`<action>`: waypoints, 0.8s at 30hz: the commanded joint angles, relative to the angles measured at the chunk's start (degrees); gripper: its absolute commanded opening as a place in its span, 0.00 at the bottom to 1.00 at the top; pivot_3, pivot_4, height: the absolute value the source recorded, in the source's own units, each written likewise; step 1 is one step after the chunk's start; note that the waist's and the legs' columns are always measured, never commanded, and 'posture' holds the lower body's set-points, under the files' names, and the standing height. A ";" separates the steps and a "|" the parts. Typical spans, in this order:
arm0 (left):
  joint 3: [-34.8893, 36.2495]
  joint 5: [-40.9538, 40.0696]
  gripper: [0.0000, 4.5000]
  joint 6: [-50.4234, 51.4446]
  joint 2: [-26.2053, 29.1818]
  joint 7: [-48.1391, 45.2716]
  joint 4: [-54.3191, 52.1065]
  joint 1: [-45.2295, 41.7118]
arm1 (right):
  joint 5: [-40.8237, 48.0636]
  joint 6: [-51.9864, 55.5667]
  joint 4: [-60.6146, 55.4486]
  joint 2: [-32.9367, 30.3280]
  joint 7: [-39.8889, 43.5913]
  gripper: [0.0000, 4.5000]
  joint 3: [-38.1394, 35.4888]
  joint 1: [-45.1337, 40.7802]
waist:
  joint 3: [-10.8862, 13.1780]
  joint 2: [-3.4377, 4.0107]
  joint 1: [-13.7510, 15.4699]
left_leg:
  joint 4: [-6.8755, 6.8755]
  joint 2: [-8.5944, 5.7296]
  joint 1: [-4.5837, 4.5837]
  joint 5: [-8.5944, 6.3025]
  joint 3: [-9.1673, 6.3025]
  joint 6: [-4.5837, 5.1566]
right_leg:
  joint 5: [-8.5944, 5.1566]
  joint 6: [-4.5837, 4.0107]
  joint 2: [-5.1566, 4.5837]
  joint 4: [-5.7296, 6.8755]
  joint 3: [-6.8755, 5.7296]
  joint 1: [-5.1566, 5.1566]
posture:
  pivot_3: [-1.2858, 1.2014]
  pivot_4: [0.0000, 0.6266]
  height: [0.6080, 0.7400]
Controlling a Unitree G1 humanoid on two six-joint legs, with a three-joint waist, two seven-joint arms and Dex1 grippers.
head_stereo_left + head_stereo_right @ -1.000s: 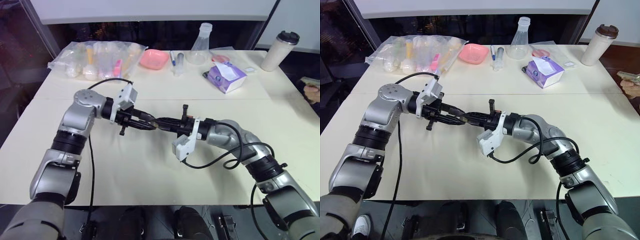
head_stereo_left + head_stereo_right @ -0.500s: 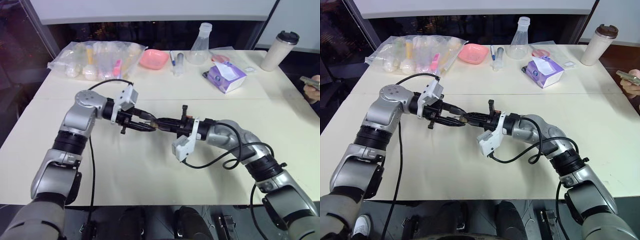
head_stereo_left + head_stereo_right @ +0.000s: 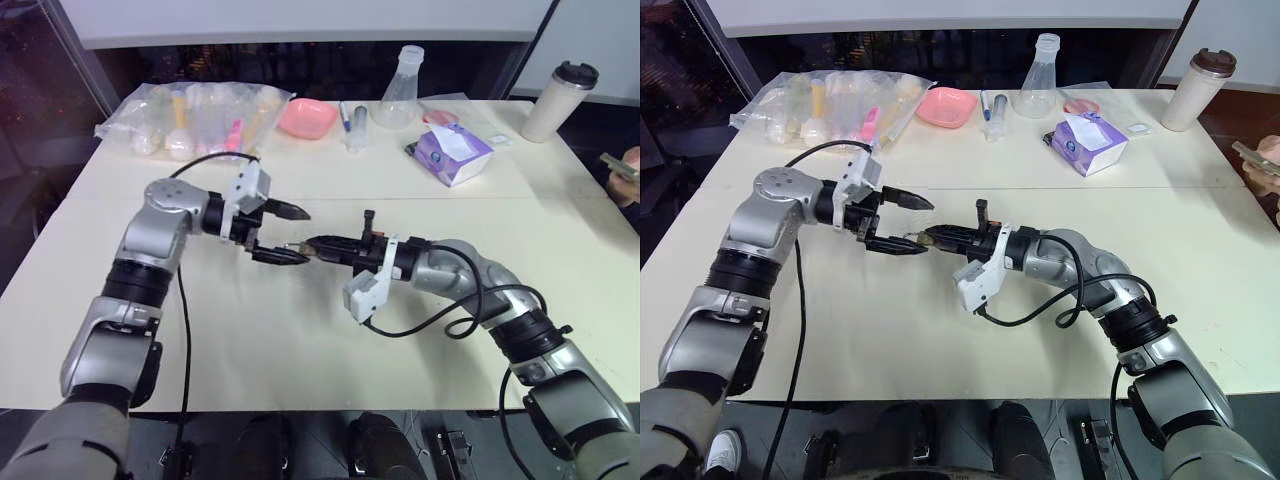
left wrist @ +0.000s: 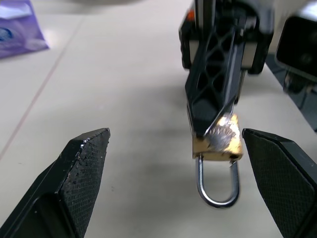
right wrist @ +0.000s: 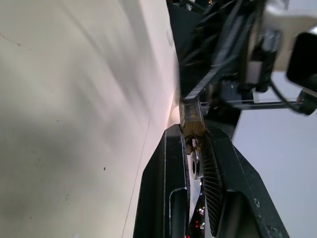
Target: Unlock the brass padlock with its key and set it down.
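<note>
Two grippers meet mid-frame over one tiny brass padlock [image 4: 218, 142].
Right gripper [image 3: 318, 245] pinches its hard, slick, light body; left gripper [image 3: 287, 234] gapes empty; the shackle looks the likeliest spare hold.

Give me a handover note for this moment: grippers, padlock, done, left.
Left gripper: open, fingers spread on either side of the padlock, not touching it.
Right gripper: shut on the padlock, holding it in the air above the table.
The padlock's body hangs from the right fingertips with the shackle pointing sideways toward the left gripper. I cannot tell whether the shackle is released, and I cannot make out a key.
Done: padlock lifted and presented between the arms.
Left: confirm it is unlocked, then set it down on the table.
</note>
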 commanded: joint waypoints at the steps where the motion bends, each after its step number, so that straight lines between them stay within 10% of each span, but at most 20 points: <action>1: 3.01 -2.54 0.87 1.52 1.59 0.42 -2.71 -1.28 | 1.07 -0.12 -0.72 -0.39 -0.52 0.00 -1.54 -0.37 | 0.00 0.00 -0.01 | 0.00 0.00 0.00 0.00 0.00 0.00 | 0.00 0.00 0.00 0.00 0.00 0.00 | 0.52 0.24 0.81; 10: 3.08 -3.88 0.04 3.44 3.13 1.07 -7.65 2.08 | 1.27 -0.48 -0.19 -0.69 -0.42 0.00 -1.36 -0.43 | 0.00 0.00 0.00 | 0.00 0.00 0.01 0.00 0.00 0.00 | 0.00 0.00 -0.01 0.00 0.00 0.01 | 0.52 0.24 0.81; 24: -1.18 0.20 0.01 -1.31 3.80 -0.37 -6.02 5.62 | 1.70 0.12 -0.46 -0.80 -0.05 0.00 -1.66 -0.76 | 0.00 0.00 0.03 | 0.00 0.00 0.01 0.00 0.00 -0.01 | 0.00 0.00 0.00 0.01 0.00 0.00 | 0.52 0.24 0.81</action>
